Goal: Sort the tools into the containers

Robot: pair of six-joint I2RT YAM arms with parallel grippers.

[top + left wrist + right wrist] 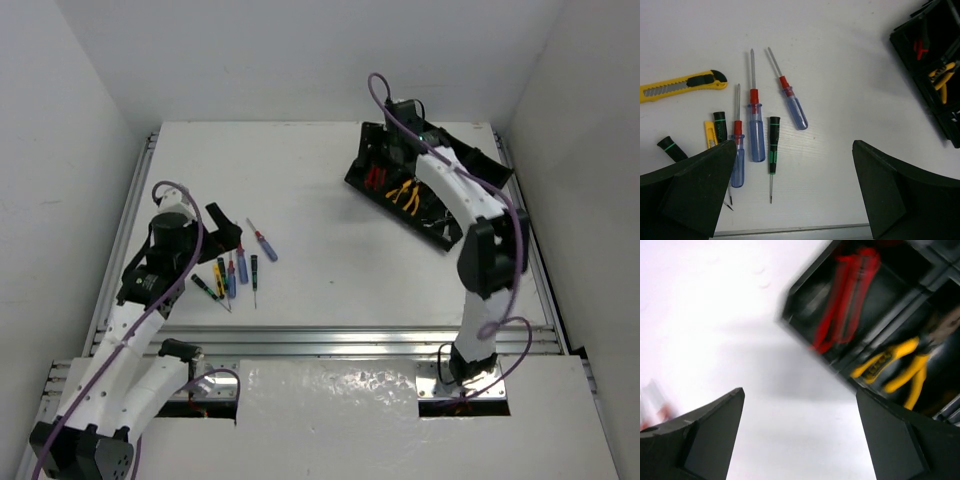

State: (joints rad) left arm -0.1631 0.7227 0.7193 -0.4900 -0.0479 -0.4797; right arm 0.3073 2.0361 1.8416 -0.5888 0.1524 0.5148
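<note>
Main risk on the left side: the screwdrivers [756, 135] lie bunched on the white table [855, 65], handles nearly touching. A wide grasp there could catch two at once or knock a neighbour. The thin round handles look likely to roll away from a pad. A yellow utility knife [682, 85] sits just beside the bunch and could get bumped too.

Risk on the right side: the black tray [805, 335] sits skewed near the far right of the table, and a finger clipping its rim could shove it.

Left gripper [793, 150] hovers over the far end of the screwdriver bunch. Its jaws are spread wide, holding nothing and touching nothing.

Right gripper [800, 392] hangs over bare table just beside the tray edge, also wide apart and empty. That view is blurred.

Red-handled pliers [850, 295] lie in one tray compartment and yellow-handled pliers [895, 370] in the adjoining one. No screwdriver shows in the tray, so most of the sorting looks undone.
</note>
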